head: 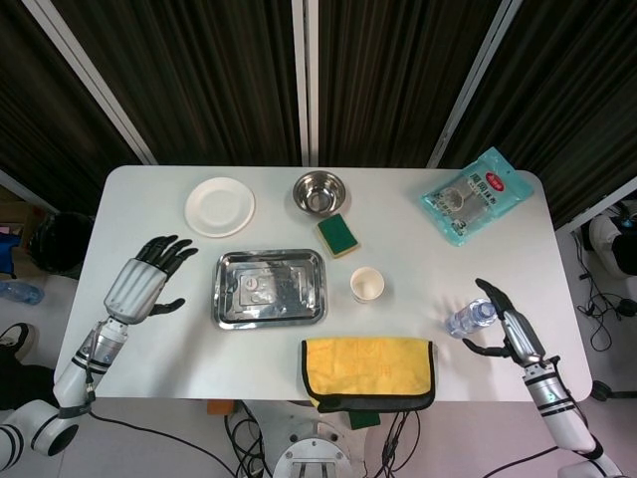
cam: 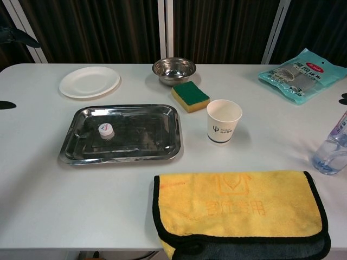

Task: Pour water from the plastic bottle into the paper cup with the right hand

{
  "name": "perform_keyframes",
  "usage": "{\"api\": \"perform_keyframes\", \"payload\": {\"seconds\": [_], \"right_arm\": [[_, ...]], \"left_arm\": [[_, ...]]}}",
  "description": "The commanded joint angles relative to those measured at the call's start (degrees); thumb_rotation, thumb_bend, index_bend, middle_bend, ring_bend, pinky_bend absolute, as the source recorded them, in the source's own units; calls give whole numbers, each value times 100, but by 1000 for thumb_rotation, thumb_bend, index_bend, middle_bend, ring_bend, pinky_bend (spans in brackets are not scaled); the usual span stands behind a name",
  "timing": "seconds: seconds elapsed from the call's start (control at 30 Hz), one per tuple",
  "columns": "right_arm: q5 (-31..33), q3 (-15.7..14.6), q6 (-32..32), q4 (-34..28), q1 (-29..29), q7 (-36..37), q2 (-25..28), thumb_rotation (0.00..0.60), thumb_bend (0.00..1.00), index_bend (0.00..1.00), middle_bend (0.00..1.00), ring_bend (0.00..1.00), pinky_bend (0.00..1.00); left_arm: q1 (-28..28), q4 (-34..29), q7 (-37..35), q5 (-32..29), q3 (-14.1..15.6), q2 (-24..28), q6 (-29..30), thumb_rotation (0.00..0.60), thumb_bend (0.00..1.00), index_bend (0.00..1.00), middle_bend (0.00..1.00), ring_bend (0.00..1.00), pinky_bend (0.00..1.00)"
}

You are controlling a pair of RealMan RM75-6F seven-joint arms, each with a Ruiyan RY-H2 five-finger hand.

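- Between the paper cup [cam: 224,121] and the table's near edge, a folded yellow cloth with a dark border [head: 368,371] is lying flat; a green-and-yellow sponge [cam: 190,96] is sitting just behind the cup, and a small steel bowl [head: 318,191] is standing behind the sponge.
- A steel tray [head: 271,288] is lying left of the cup with a white bottle cap [cam: 105,129] resting in it; a white paper plate [head: 220,206] is sitting behind the tray, and a teal packet [head: 474,195] is lying at the far right corner of the white table [head: 149,351].
- The plastic bottle [head: 470,317] is standing upright and uncapped, its long axis vertical and neck pointing up, well right of the cup with only bare tabletop between them.
- The right hand [head: 506,324] is hovering just right of the bottle, fingers spread and curving toward it, holding nothing; whether a fingertip is touching the bottle is hard to tell.
- The left hand [head: 145,282] is hanging spread and empty, left of the tray.
- The chest view is cutting the bottle off at the right edge, showing only its lower half and little of either hand.
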Motion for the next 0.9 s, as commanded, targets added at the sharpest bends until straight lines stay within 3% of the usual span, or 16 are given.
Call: {"api": "perform_keyframes", "payload": {"seconds": [0.03, 0.27, 0.5, 0.9], "right_arm": [[29, 19, -9, 3, 8, -16, -14, 600, 176, 0, 0, 0, 0], [114, 58, -24, -27, 2, -78, -31, 600, 197, 10, 0, 0, 0], [195, 90, -79, -91, 0, -184, -28, 600, 232, 231, 0, 0, 0], [226, 106, -132, -119, 29, -179, -24, 600, 264, 323, 24, 0, 0]], "left_arm": [[0, 1, -5, 1, 0, 3, 1, 600, 90, 180, 155, 111, 151], [-3, 8, -23, -1, -4, 7, 0, 600, 91, 180, 155, 111, 151], [-6, 8, -12, -6, -3, 6, -11, 600, 90, 180, 155, 111, 151], [2, 8, -1, -15, -6, 11, -3, 600, 91, 180, 155, 111, 151]]}}
